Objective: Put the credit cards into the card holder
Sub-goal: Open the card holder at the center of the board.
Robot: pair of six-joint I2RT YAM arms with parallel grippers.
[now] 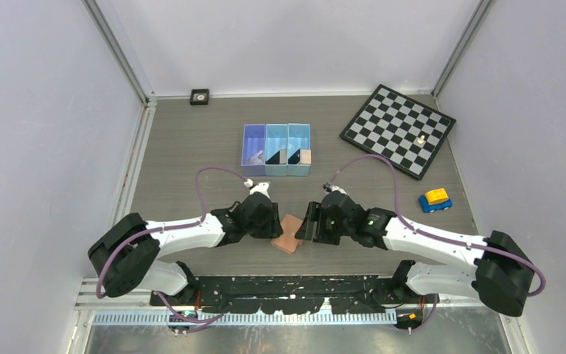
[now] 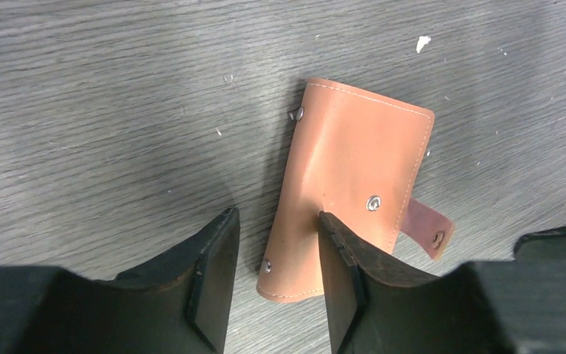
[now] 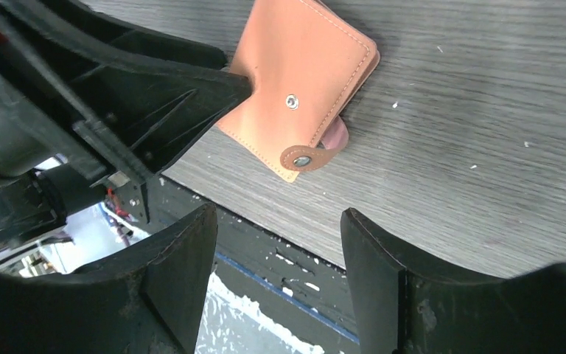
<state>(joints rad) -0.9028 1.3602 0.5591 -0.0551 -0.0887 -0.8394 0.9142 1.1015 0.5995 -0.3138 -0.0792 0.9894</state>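
Note:
The card holder is a salmon-tan folded wallet lying flat near the table's front edge, its snap tab undone. My left gripper stands open over its left edge, and one fingertip rests on the cover. The holder sits beyond my right gripper, which is open and empty above the table's near edge. In the top view the left gripper and right gripper flank the holder. Two black credit cards stand in the blue bin.
A three-compartment blue bin sits mid-table, with a small tan block in its right compartment. A chessboard with one piece lies at the back right. A blue and yellow toy car is on the right. A small black square lies by the back wall.

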